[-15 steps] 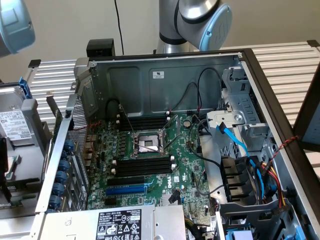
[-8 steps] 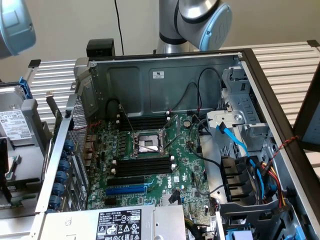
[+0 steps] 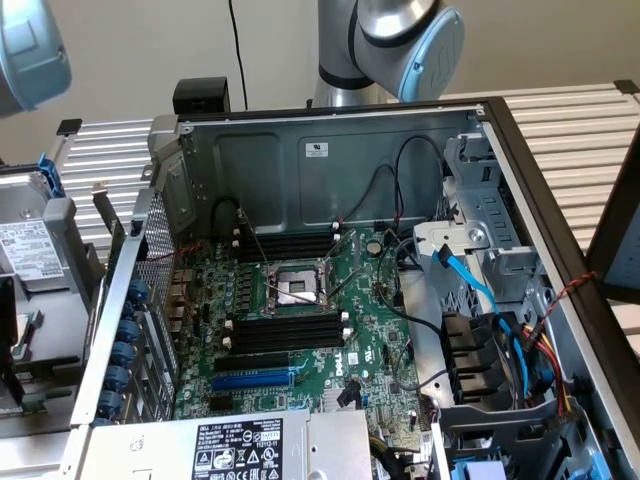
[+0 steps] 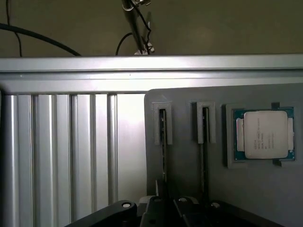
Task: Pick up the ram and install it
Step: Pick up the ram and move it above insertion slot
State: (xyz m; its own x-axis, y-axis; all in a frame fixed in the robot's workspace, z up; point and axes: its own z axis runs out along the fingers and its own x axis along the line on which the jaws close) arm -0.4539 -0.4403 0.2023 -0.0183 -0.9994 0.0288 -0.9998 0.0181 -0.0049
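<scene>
The gripper (image 4: pixel 182 210) shows in the wrist view as a black body at the picture's edge, poised over a grey holder (image 4: pixel 251 189) that lies on the slatted aluminium worktop (image 4: pixel 57 151). From these pictures I cannot tell whether the fingers are open or closed, or whether they grip anything.

The ram (image 4: pixel 162 142) stands on edge in one narrow slot of the holder and shows as a thin dark strip. A second stick (image 4: pixel 204 142) stands the same way in the neighbouring slot. The two are parallel and apart. Beside them, in a square recess of the holder, lies a processor chip (image 4: pixel 265 135) with its metal lid up.

In the exterior view the robot arm (image 3: pixel 400 40) rises behind an open computer case (image 3: pixel 330 150) lying on its side. Inside it, the green motherboard (image 3: pixel 375 330) carries a CPU socket (image 3: pixel 297 290) with black memory slots (image 3: pixel 285 332) on its near side and more on its far side. A blue slot (image 3: pixel 252 381) runs just in front of the near ones. The ram is not yet installed in the board.
</scene>
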